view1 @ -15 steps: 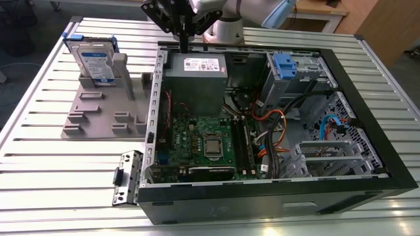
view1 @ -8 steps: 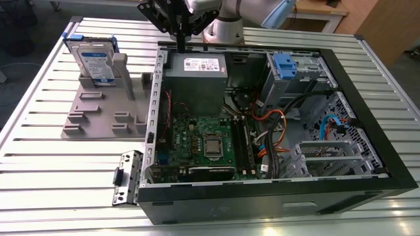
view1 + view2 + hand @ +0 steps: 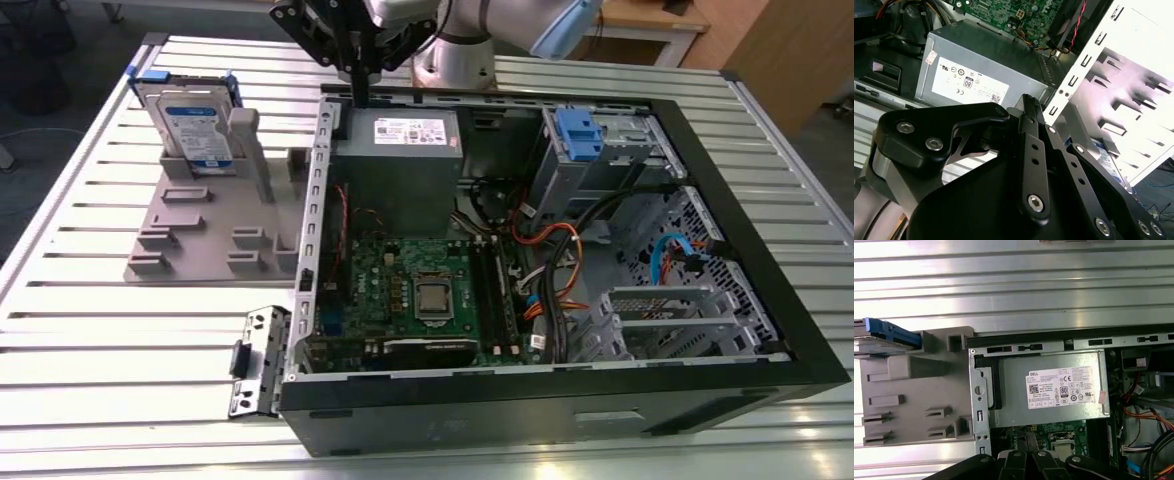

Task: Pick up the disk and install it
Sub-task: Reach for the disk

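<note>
The disk [image 3: 191, 122] stands upright on edge in a grey holder [image 3: 200, 235] at the exterior view's left. It is silver with a blue-and-white label and a blue carrier. In the first wrist view its blue carrier edge [image 3: 885, 332] pokes out beside the same holder [image 3: 909, 390]. My gripper [image 3: 360, 96] hangs over the rear left corner of the open computer case [image 3: 747, 300], to the right of the disk and apart from it. Its black fingers [image 3: 1030, 107] are pressed together with nothing between them. The gripper [image 3: 1026, 454] sits over the case edge by the power supply.
Inside the case are a grey power supply [image 3: 396, 150] with a white sticker, a green motherboard [image 3: 414, 290], orange and blue cables [image 3: 561, 260] and a drive cage with a bare blue bracket [image 3: 577, 130]. A metal bracket [image 3: 260, 360] lies on the slatted table [image 3: 80, 300].
</note>
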Controlling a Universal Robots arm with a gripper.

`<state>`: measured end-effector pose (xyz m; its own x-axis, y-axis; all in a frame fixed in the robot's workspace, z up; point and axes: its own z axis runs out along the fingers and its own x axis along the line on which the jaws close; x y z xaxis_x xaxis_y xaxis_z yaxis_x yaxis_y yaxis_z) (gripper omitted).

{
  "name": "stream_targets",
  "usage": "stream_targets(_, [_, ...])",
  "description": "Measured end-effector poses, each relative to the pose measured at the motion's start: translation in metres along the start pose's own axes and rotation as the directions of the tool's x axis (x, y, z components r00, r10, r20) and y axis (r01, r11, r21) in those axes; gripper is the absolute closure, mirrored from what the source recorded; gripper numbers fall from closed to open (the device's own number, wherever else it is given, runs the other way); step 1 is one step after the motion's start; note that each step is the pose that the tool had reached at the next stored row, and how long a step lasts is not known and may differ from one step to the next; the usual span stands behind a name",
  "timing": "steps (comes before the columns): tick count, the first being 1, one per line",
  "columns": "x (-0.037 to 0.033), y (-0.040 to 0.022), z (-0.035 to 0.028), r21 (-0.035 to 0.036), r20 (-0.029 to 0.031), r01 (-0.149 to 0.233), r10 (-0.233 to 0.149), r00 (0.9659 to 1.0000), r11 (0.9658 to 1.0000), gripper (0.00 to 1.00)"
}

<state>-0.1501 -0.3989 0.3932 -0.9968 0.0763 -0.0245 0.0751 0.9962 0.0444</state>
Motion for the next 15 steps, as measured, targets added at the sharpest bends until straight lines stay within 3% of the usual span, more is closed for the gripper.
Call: stream_targets(15, [0.0142, -0.0011, -0.0003, 0.0000, 0.0000, 0.000, 0.000, 1.0000, 1.0000, 0.90])
